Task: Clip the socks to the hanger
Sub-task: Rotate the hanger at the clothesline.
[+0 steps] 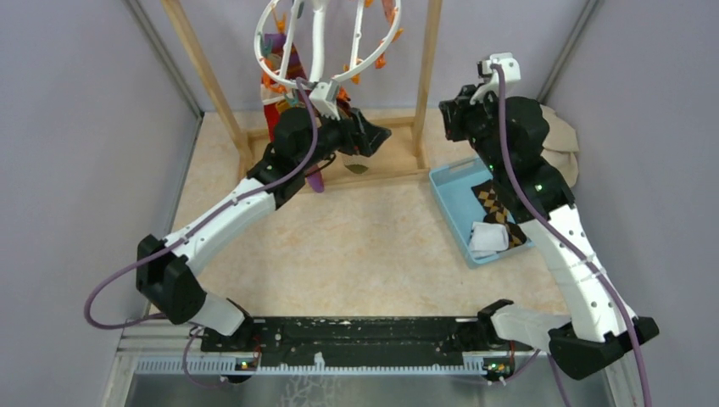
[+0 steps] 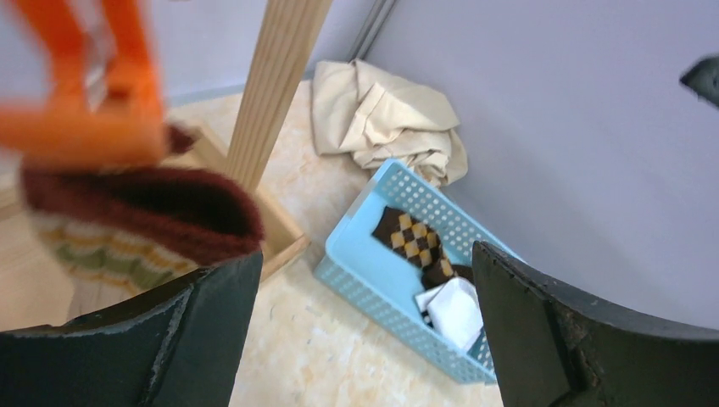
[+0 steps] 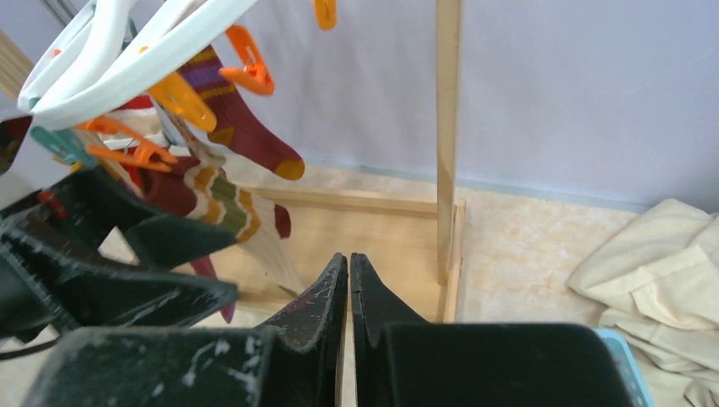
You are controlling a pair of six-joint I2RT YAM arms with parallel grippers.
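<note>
The white ring hanger [image 1: 326,38] hangs from the wooden frame with orange and teal pegs. Several socks [image 1: 280,72] hang from it at the left. In the right wrist view a red-purple sock [image 3: 246,127] and a zigzag-striped sock [image 3: 222,197] hang under the hanger [image 3: 127,51]. My left gripper [image 1: 375,136] is open and empty just below the ring. In its view [image 2: 365,280], an orange peg [image 2: 85,110] grips a dark red sock cuff [image 2: 144,208] at the upper left. My right gripper [image 1: 452,110] is shut and empty [image 3: 348,259], to the right of the hanger.
A blue basket [image 1: 462,182] at the right holds a brown-diamond sock [image 1: 496,203] and a white sock [image 1: 490,237]. A beige cloth [image 1: 564,144] lies behind it. The wooden frame's posts [image 1: 428,76] and base bar stand around the hanger.
</note>
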